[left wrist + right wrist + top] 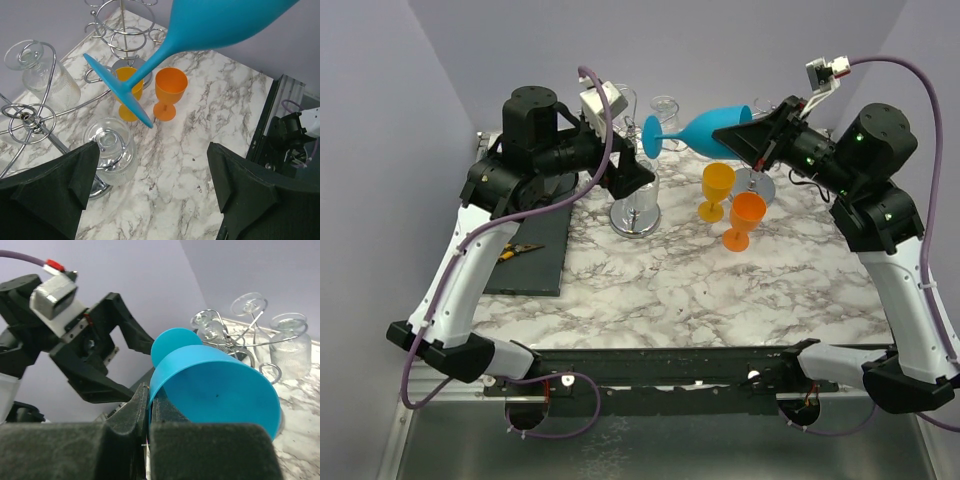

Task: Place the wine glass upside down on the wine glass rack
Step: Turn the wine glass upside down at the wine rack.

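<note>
The blue wine glass (705, 128) hangs on its side in the air over the back of the table, its foot toward the left arm. My right gripper (752, 135) is shut on the bowl's rim (220, 395), one finger inside and one outside. The glass's foot (117, 90) and bowl (225, 20) cross the top of the left wrist view. A chrome wire wine glass rack (634, 218) stands below and left of the foot, with clear glasses (47, 75) hung upside down on it. My left gripper (152, 170) is open and holds nothing, beside the rack (30, 122).
Two orange wine glasses (717, 190) (745, 220) stand upright mid-table, right of the rack. Behind them stands a second chrome rack (125, 30) with a grey base (760, 186). A black mat (535, 270) with a small yellow-handled tool (520, 250) lies at the left.
</note>
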### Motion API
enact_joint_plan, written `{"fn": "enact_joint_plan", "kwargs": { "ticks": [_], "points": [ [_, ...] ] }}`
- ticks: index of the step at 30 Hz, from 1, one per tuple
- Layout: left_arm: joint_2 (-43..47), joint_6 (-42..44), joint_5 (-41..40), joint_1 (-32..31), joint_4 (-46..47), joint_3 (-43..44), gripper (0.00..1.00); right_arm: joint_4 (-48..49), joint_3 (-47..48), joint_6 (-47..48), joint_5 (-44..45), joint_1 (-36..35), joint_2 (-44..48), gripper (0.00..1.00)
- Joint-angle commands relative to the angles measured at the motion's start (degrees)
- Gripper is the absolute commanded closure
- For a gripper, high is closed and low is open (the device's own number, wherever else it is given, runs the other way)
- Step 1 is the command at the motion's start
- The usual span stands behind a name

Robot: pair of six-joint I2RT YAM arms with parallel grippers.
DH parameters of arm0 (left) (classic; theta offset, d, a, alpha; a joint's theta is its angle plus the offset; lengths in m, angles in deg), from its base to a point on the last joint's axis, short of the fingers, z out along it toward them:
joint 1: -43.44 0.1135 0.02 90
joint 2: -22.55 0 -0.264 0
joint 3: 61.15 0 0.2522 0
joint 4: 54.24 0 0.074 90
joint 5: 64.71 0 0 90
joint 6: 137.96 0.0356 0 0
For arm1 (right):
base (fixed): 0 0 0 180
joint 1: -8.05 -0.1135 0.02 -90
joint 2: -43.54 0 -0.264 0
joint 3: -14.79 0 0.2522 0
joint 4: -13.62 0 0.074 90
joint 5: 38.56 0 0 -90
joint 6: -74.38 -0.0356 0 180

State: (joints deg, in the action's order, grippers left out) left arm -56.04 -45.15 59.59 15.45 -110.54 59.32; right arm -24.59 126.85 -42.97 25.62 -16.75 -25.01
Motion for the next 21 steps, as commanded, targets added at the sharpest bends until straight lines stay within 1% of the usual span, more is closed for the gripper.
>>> {"fn": "enact_joint_plan", "kwargs": {
  "ticks": [1,3,5,7,10,11,13,16,18,20,21],
  "points": [
    [-1.42,-1.62,-2.92,-0.41,1.43,2.26,0.02,7.34,-1.52,-2.67,-5.1,-0.08,0.23,0.99],
    [-1.73,-2.05,-3.58,-0.4,2.47,2.51,0.03,8.25,-2.56,-3.18,-5.65,-0.03,0.51,0.99],
    [-2.15,-2.48,-3.16,-0.4,3.06,3.08,0.09,10.22,-4.23,-4.03,-6.7,-0.03,1.01,0.99],
    [-2.5,-2.48,-2.03,-0.4,3.26,3.75,0.22,12.11,-6.03,-4.92,-7.66,-0.01,1.39,1.0],
    [-2.67,-2.05,-2.16,-0.38,3.39,3.55,0.48,15.27,-8.59,-5.81,-8.72,-0.07,2.4,0.99],
    [-2.54,-1.78,-2.55,-0.4,3.41,3.29,0.54,16.66,-9.54,-6.16,-9.21,-0.06,2.78,0.99],
    [-2.29,-1.27,-3.45,-0.4,3.49,2.85,0.58,18.68,-11.02,-6.8,-10.06,-0.02,3.47,0.99],
    [-1.9,-0.56,-3.98,-0.4,3.54,2.38,0.61,20.56,-12.56,-7.09,-10.99,-0.05,4.31,0.99],
    [-1.72,-0.14,-3.89,-0.41,3.52,2.36,0.69,22.43,-14.07,-7.24,-12.32,-0.06,4.99,0.99],
    [-1.72,0.44,-3.84,-0.39,3.52,2.58,0.8,23.59,-15.51,-7.59,-12.98,-0.08,5.6,0.9],
    [-1.63,0.96,-4.01,-0.4,3.54,2.62,0.86,23.7,-16.11,-7.53,-13.15,-0.07,5.99,0.79]
  ]
}}
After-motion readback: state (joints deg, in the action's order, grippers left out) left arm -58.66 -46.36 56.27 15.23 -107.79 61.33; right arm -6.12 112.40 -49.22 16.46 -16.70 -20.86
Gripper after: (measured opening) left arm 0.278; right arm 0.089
